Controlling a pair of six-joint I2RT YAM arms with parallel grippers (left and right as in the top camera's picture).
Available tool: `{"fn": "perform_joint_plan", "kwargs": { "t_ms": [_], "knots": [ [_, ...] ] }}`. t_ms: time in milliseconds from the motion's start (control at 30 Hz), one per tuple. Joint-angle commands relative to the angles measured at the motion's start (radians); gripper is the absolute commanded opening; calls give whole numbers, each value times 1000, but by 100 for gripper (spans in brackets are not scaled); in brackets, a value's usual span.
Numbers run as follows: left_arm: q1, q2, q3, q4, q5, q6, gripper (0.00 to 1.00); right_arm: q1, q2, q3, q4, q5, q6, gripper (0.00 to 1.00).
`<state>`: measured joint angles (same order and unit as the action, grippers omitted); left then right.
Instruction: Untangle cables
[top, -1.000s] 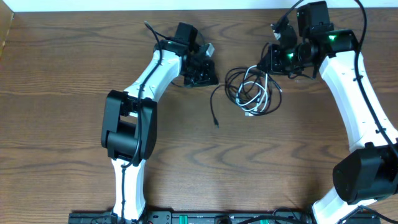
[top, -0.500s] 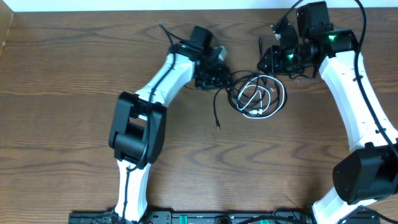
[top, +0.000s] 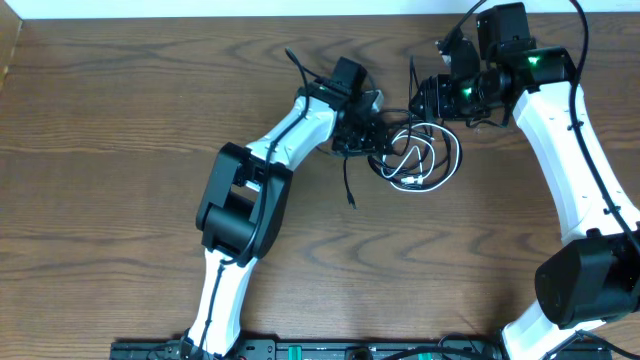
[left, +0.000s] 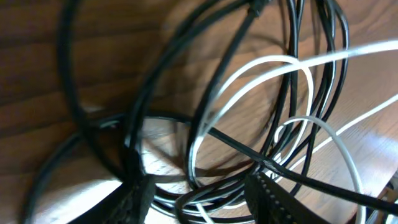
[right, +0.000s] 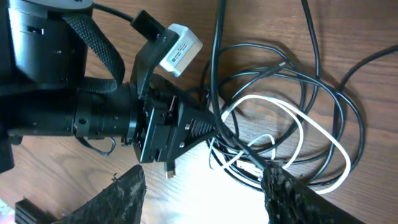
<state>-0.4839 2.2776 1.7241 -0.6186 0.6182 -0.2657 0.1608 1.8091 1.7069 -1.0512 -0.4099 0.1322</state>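
The left arm (top: 290, 150) stretches across the wooden table (top: 120, 150) so that the left gripper (top: 375, 140) meets the left edge of the cables (top: 420, 160). They lie in one knotted heap right of the table's middle, towards the far edge. One loose black end (top: 348, 188) trails out of the heap towards the near side. The right gripper (top: 423, 102) hangs just past the heap's far edge, tilted over it. It is probably placed there so that each arm can take its own strand and the two can draw them apart.

The overhead view gives this layout but hides both sets of jaws. The left wrist view supplies the left pair. They stand apart, released, with black loops (left: 155, 93) and the white cable (left: 261, 68) running across the gap between the fingers (left: 134, 199). As far as it shows, nothing is pinched yet. The right wrist view shows the right jaws spread wide too, empty above the table. It also shows the left gripper's tips nosing into the black strands beside the white loop.
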Motion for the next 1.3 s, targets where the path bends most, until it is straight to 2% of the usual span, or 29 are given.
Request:
{"fn": "perform_joint_plan", "kwargs": {
  "t_ms": [0,233,333,367,467,633,933,1033,1267],
  "knots": [
    [-35,7,-10,-25,-78,-3,47,9,-7,-2,-9,27,-18,59],
    [-80,7,-67,-27,-199,-59,36,9,-7,-2,-15,39,-18,61],
    [-82,7,-74,-27,-212,-59,19,9,-7,-2,-15,41,-18,61],
    [-81,6,-74,-27,-212,-59,8,9,-7,-2,-15,42,-18,61],
    [-64,-9,-70,-27,-196,-63,8,11,-7,-2,-15,41,-19,62],
    [29,-106,-26,-22,63,-72,8,34,-7,-2,-16,34,-61,65],
    [183,-338,-22,-23,265,-274,7,106,-7,-2,35,23,-63,66],
    [198,-399,-22,-23,280,-324,8,134,-7,-2,67,-20,-114,68],
    [201,-460,-22,-14,282,-342,8,152,-7,-2,136,-61,-130,68]
  ]
}}
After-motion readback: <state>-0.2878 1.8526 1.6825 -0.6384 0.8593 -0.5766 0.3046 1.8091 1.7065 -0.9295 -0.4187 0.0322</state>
